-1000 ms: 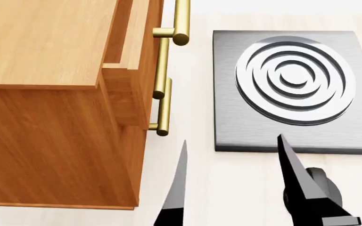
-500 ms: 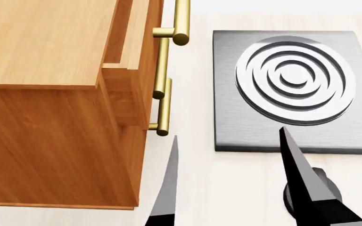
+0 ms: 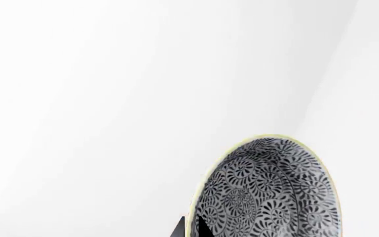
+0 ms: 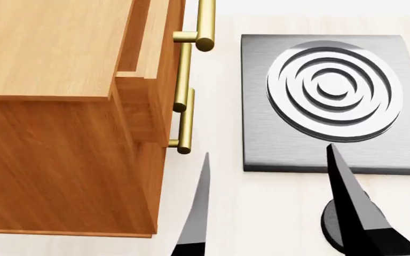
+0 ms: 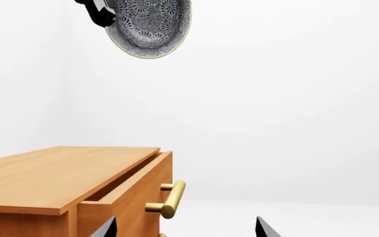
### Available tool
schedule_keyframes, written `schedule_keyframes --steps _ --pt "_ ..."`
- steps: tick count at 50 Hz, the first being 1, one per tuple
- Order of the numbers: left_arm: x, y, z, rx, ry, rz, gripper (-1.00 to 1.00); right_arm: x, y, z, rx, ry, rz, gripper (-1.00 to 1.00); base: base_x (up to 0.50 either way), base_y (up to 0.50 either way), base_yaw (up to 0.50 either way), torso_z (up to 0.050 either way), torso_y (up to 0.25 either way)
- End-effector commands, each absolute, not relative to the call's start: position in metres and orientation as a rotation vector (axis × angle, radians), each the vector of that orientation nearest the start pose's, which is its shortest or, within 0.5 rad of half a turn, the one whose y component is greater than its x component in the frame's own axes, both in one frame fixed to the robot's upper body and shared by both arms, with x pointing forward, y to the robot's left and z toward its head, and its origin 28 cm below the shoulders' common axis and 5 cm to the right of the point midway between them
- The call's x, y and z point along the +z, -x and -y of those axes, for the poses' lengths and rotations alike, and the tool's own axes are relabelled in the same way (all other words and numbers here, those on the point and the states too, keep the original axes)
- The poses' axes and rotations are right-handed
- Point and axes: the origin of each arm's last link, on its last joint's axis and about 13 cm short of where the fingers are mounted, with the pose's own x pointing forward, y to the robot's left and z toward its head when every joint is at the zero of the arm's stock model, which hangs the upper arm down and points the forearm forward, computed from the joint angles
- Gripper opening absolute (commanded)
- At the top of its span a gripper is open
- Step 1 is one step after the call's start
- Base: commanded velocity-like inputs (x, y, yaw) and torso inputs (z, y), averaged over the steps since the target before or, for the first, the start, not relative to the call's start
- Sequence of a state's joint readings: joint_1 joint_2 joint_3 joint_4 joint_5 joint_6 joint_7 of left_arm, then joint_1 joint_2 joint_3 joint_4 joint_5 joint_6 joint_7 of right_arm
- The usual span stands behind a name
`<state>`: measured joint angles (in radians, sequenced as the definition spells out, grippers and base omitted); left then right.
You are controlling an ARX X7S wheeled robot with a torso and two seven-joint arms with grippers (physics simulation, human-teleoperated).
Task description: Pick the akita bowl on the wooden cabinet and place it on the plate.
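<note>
Left jaws (image 3: 191,228) gripping bowl (image 5: 151,25), high above cabinet (image 5: 64,182).

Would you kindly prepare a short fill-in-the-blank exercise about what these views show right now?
1. The bowl hangs high above the wooden ___ in the right wrist view.
2. The cabinet's bar handles are ___ coloured.
3. The grey slab beside the cabinet carries concentric ___.
4. The top drawer stands slightly ___.

Missing words: cabinet; brass; rings; open
</note>
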<state>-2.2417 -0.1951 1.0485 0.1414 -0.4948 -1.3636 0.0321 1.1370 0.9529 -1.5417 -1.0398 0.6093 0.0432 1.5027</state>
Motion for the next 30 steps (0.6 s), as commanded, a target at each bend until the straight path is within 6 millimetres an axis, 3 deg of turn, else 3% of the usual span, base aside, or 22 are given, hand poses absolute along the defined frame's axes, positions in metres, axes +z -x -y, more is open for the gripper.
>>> schedule_keyframes --steps 1,30 --pt "0.493 -0.209 -0.114 -0.147 -1.138 0.573 -1.00 0.208 -0.132 0.073 0.106 -0.006 0.555 1.00 0.00 0.00 0.00 0.000 0.000" --pt "0.456 -0.201 -0.108 -0.258 -1.188 0.565 -1.00 0.207 -0.132 0.075 0.098 -0.004 0.558 1.00 0.00 0.00 0.00 0.001 0.000"
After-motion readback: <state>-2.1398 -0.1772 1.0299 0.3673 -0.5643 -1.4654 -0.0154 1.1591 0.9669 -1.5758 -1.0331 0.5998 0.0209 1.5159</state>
